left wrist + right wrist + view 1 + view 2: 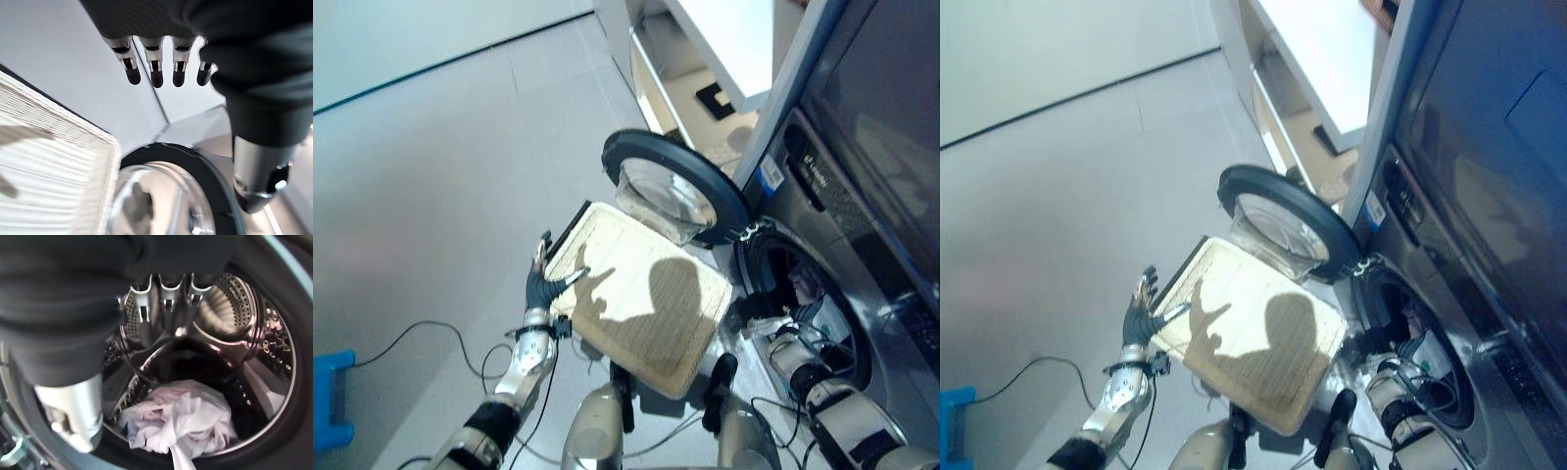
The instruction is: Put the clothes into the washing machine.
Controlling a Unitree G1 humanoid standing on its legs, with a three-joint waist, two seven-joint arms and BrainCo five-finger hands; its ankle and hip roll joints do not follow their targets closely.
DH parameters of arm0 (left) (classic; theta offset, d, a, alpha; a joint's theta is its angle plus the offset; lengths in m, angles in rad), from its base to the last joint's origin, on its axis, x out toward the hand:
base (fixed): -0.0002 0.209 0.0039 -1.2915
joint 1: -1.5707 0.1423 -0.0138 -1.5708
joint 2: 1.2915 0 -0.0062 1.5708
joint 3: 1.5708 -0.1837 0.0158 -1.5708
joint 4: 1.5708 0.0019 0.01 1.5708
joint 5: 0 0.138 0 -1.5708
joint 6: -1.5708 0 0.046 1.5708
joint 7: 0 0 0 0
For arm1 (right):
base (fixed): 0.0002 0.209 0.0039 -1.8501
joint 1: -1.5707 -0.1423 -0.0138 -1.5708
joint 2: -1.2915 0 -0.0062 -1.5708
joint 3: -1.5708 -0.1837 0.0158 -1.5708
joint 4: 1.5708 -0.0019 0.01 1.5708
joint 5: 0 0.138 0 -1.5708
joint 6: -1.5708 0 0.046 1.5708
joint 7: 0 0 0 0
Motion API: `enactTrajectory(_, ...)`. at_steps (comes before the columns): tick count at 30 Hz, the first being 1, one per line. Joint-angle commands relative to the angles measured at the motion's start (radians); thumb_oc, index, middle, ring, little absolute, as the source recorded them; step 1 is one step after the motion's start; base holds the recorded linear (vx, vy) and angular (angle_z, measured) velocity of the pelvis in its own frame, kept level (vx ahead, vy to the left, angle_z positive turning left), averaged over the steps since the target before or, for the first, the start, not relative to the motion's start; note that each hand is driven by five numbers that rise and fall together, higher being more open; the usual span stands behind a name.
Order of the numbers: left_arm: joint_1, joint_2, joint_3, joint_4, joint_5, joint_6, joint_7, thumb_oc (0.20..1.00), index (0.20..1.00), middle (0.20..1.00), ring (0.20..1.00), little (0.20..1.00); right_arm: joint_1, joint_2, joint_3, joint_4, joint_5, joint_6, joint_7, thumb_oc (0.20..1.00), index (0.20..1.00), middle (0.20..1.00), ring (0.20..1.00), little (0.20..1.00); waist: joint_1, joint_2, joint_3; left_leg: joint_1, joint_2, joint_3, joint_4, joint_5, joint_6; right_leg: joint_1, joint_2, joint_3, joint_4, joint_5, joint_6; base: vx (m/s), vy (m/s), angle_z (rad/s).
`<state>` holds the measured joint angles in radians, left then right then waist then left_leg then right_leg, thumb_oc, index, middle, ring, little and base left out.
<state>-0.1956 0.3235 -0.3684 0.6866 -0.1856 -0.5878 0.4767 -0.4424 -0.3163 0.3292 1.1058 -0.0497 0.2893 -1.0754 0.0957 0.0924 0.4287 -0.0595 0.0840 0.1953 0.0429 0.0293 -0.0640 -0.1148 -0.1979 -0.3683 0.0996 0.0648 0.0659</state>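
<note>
Your right hand (166, 303) reaches into the steel perforated washing-machine drum (234, 308), fingers straight, empty — crumpled white clothes (181, 423) lie inside. Your left hand (546, 279), fingers spread, hovers above the edge of the cream woven basket (646, 294).

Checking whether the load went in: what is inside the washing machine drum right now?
A crumpled pale cloth lies at the bottom of the drum. Anything beneath the cloth is covered, and the robot hand hides part of the back wall.

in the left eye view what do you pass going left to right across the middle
Left hand → basket → open door → washing machine drum opening.
</note>
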Motion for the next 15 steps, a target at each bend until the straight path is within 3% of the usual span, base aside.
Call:
enactTrajectory(1, 0.001, -0.029, 0.015, 0.073, 0.085, 0.000, -0.017, 1.000, 1.000, 1.000, 1.000, 1.000, 0.086, 0.003, 0.054, 0.003, -0.176, 0.023, -0.205, 1.000, 1.000, 1.000, 1.000, 1.000, -0.022, -0.059, -0.120, -0.026, -0.045, 0.020, 0.040, -0.057, 0.019, 0.032, 0.011, 0.069, 0.052, -0.083, 0.064, 0.21, 0.073, -0.05)
enactTrajectory(10, 0.038, -0.068, 0.024, 0.369, 0.125, 0.084, -0.072, 1.000, 1.000, 1.000, 1.000, 1.000, 0.185, 0.022, 0.100, 0.029, -0.310, -0.009, -0.108, 1.000, 1.000, 1.000, 1.000, 1.000, -0.049, -0.087, -0.215, 0.058, -0.039, 0.010, -0.058, -0.023, 0.020, 0.098, 0.025, 0.120, -0.035, -0.038, 0.082, 0.09, 0.017, -0.09)
enactTrajectory(12, 0.041, -0.078, 0.015, 0.458, 0.139, 0.121, -0.148, 1.000, 1.000, 1.000, 1.000, 1.000, 0.195, 0.034, 0.108, 0.054, -0.352, -0.024, -0.056, 1.000, 1.000, 1.000, 1.000, 1.000, -0.056, -0.095, -0.235, 0.078, -0.041, 0.004, -0.086, -0.012, 0.018, 0.113, 0.026, 0.134, -0.084, -0.010, 0.089, 0.06, -0.010, -0.13)
enactTrajectory(14, 0.041, -0.080, 0.014, 0.465, 0.139, 0.127, -0.158, 1.000, 1.000, 1.000, 1.000, 1.000, 0.196, 0.035, 0.109, 0.055, -0.365, -0.025, -0.049, 1.000, 1.000, 1.000, 1.000, 1.000, -0.057, -0.095, -0.237, 0.080, -0.041, 0.006, -0.087, -0.013, 0.018, 0.115, 0.026, 0.136, -0.089, -0.007, 0.089, 0.04, -0.011, -0.16)
enactTrajectory(15, 0.053, -0.085, 0.010, 0.512, 0.118, 0.184, -0.243, 1.000, 1.000, 1.000, 1.000, 1.000, 0.204, 0.040, 0.122, 0.065, -0.408, -0.032, 0.041, 1.000, 1.000, 1.000, 1.000, 1.000, -0.063, -0.101, -0.253, 0.094, -0.043, 0.006, -0.094, -0.014, 0.018, 0.127, 0.025, 0.147, -0.126, 0.016, 0.095, 0.07, -0.018, -0.10)
